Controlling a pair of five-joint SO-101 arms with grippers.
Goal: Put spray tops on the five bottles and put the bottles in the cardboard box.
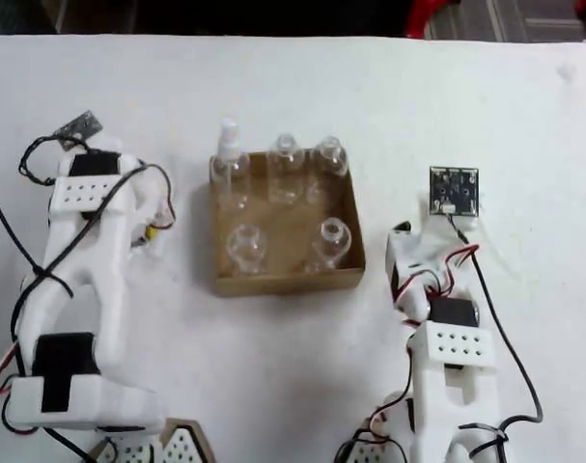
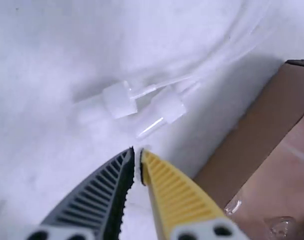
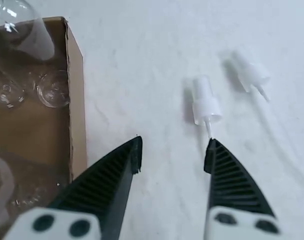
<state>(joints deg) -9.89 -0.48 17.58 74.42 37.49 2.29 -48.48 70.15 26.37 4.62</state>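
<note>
The cardboard box [image 1: 285, 275] sits mid-table and holds five clear bottles. The back-left bottle [image 1: 230, 174] carries a white spray top [image 1: 229, 133]; the other bottles [image 1: 331, 236] stand open-necked. My left gripper [image 2: 137, 154] is shut just beside the box's left wall [image 2: 252, 145], low over the table, with nothing visibly between its black and yellow fingers. Two loose spray tops [image 2: 119, 100] [image 2: 167, 107] lie just beyond its tips. My right gripper [image 3: 174, 147] stands open to the right of the box [image 3: 75, 100]. A spray top [image 3: 204, 102] lies just ahead of one fingertip, and another spray top [image 3: 249, 72] lies farther off.
A small circuit board [image 1: 454, 190] with a cable lies on the white table beyond the right arm. Another small board [image 1: 77, 125] and black wires lie beyond the left arm. Open white table surrounds the box.
</note>
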